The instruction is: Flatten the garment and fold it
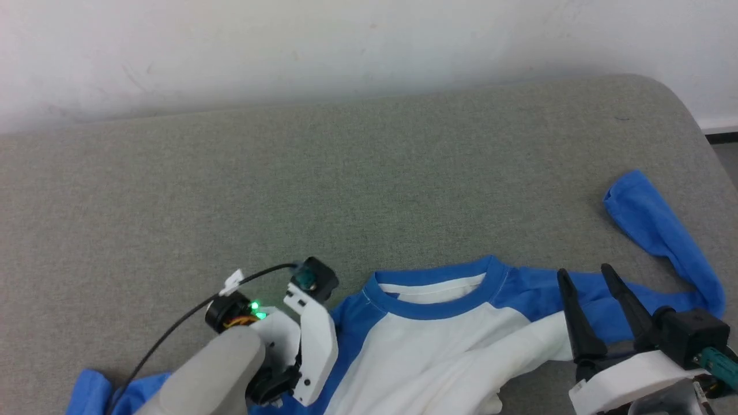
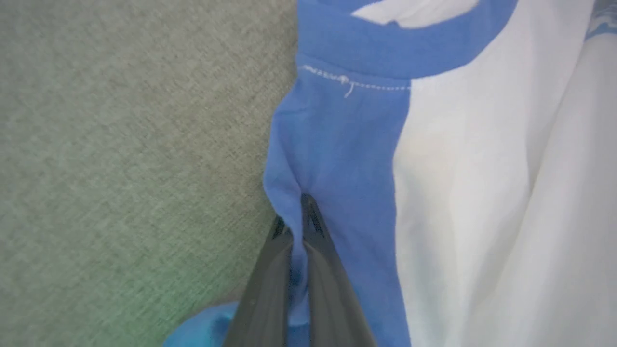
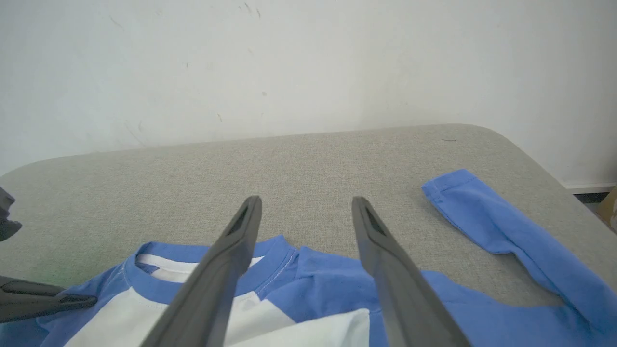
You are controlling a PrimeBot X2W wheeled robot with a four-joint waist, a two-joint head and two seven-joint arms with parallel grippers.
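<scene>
We see a grey fabric-covered tabletop [image 1: 346,184] with a rounded corner at two o'clock, backed by a scuffed white wall [image 1: 346,40] at twelve.

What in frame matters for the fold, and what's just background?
Job:
- garment
- left gripper, shut on its blue shoulder
- right gripper, open, near the other shoulder

Just there:
- grey padded surface
- white wall

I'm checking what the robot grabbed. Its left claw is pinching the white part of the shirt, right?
Not quite: the left claw is pinching the blue part of the shirt, not the white. The left wrist view shows it.
</scene>
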